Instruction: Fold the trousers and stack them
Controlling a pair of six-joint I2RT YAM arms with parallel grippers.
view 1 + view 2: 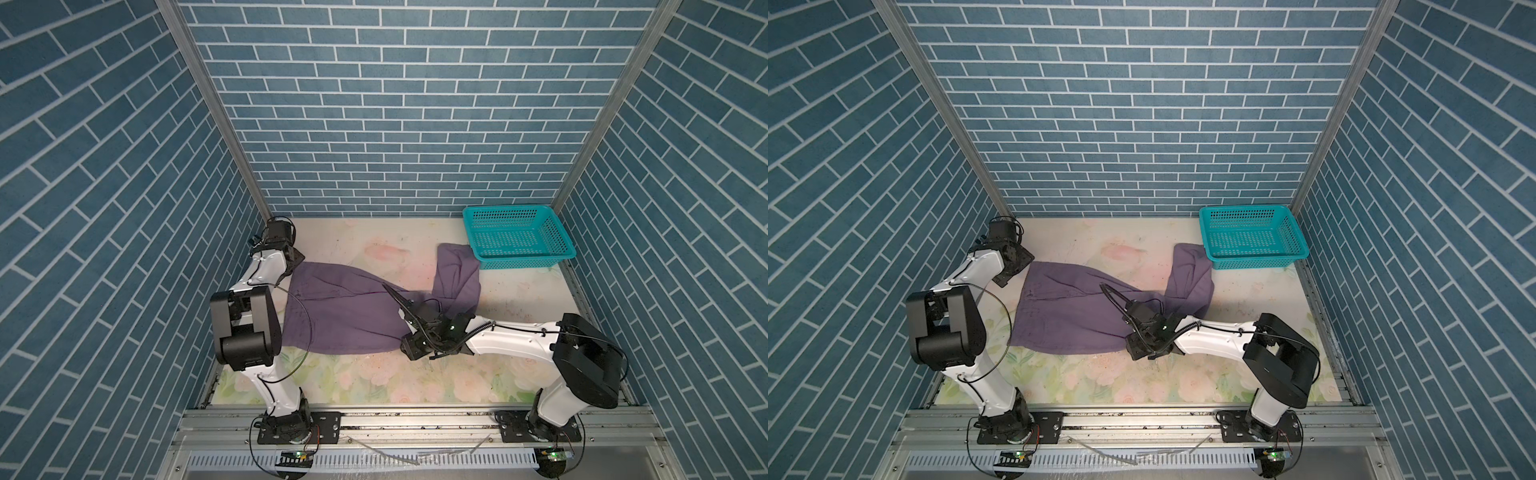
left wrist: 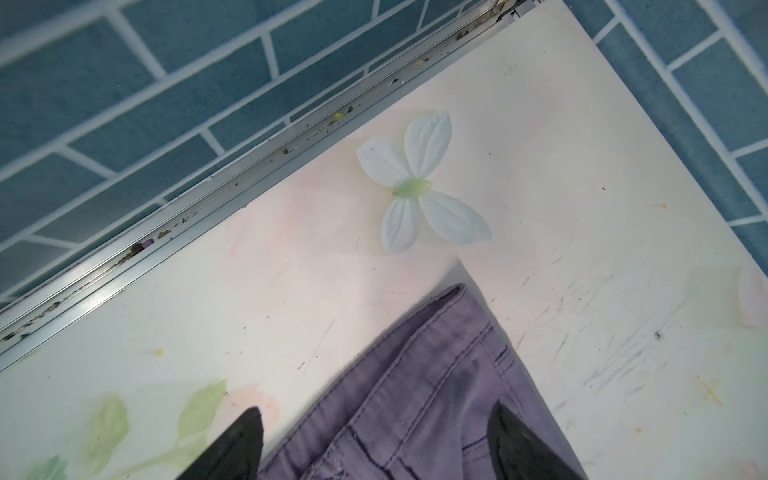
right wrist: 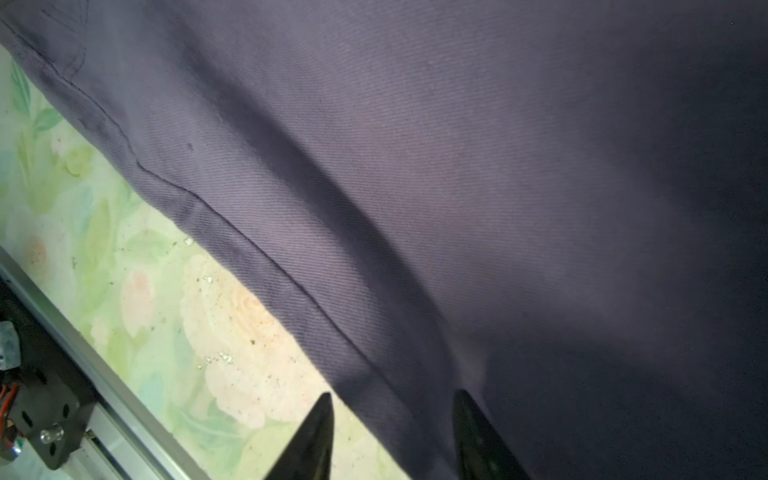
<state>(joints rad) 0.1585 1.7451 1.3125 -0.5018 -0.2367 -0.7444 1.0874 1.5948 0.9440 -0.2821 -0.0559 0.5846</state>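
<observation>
My white arm links (image 1: 266, 270), bulky black joint housings (image 1: 243, 328), a coiled black cable (image 1: 482, 328) on my right, black pointed fingers (image 2: 245, 444), possibly rubbery.

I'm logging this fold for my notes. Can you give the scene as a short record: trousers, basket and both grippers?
trousers: purple, lying across the table, waist at left, leg ends turned back toward the basket
basket: teal, empty, far right corner
left gripper: open, astride the waistband corner
right gripper: open, astride the near edge of the cloth
folded and stacked: not yet
</observation>
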